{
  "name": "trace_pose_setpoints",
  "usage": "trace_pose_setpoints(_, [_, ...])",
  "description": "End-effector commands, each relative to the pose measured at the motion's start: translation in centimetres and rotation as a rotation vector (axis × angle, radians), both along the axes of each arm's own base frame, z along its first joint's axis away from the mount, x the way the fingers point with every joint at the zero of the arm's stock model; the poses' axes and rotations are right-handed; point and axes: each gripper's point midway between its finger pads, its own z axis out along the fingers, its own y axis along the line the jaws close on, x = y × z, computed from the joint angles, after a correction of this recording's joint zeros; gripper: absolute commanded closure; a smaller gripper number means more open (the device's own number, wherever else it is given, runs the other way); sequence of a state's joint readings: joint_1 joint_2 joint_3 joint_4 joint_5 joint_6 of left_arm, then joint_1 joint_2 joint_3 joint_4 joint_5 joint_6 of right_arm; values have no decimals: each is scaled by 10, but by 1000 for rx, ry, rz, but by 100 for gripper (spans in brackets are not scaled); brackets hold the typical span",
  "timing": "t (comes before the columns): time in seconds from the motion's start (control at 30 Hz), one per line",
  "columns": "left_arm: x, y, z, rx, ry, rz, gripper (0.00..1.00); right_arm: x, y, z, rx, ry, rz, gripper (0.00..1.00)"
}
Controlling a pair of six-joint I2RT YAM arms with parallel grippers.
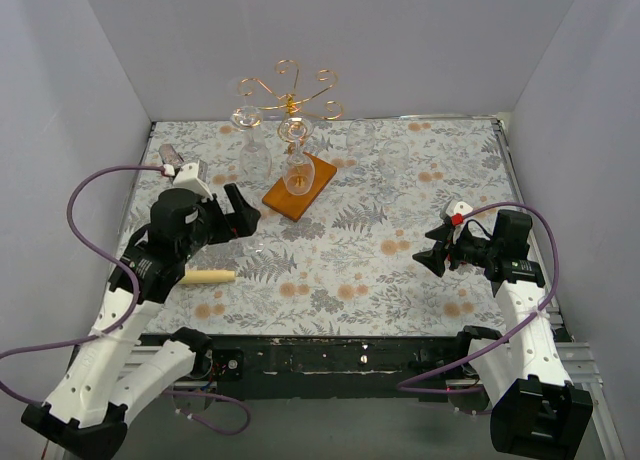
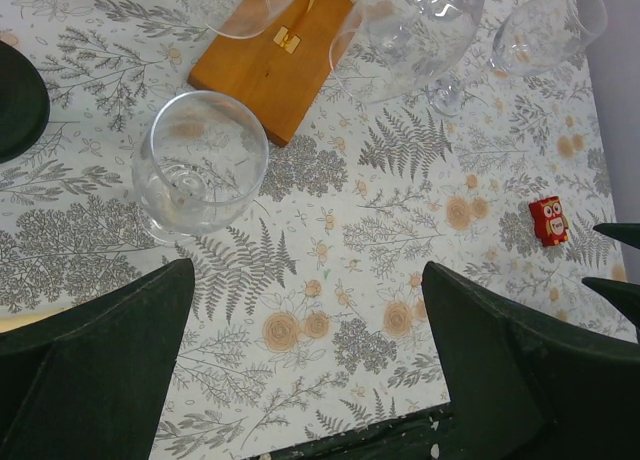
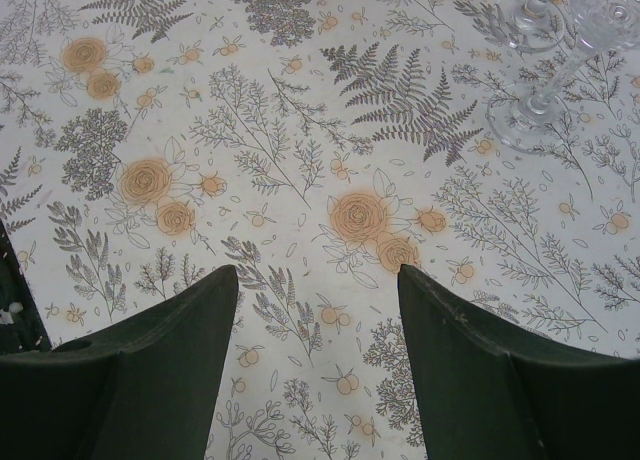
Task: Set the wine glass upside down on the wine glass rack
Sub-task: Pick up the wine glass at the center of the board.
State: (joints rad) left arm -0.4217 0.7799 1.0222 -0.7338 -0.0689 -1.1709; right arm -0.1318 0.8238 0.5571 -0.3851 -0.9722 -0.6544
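Observation:
A clear wine glass stands upright on the floral cloth, just left of the wine glass rack's orange-brown wooden base. The rack's copper wire arms rise at the back centre, with glasses hanging among them. My left gripper is open and empty above the cloth, short of the upright glass and to its right. It shows in the top view near the base. My right gripper is open over bare cloth at the right. It holds nothing.
More clear glasses stand right of the rack, and one foot and stem show in the right wrist view. A cream stick lies under my left arm. A dark round foot sits at the left. White walls enclose the table.

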Motion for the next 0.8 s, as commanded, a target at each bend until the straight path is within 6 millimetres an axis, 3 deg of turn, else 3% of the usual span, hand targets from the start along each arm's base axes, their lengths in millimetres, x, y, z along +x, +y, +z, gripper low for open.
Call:
trace_pose_setpoints(0.0, [9, 3, 14, 56, -29, -2, 2, 0, 2, 4, 10, -30, 16, 27])
trace_pose_setpoints(0.13, [20, -2, 11, 100, 5, -22, 3, 1, 1, 5, 8, -33, 15, 27])
trace_pose_setpoints(0.27, [33, -7, 4, 155, 44, -51, 23, 1, 1, 4, 6, -34, 13, 27])
trace_pose_setpoints(0.43, [49, -13, -6, 214, 92, -77, 40, 1, 1, 3, 6, -29, 12, 27])
trace_pose_setpoints(0.77, [73, -9, -27, 329, 169, -61, 56, 1, 1, 3, 4, -29, 14, 27])
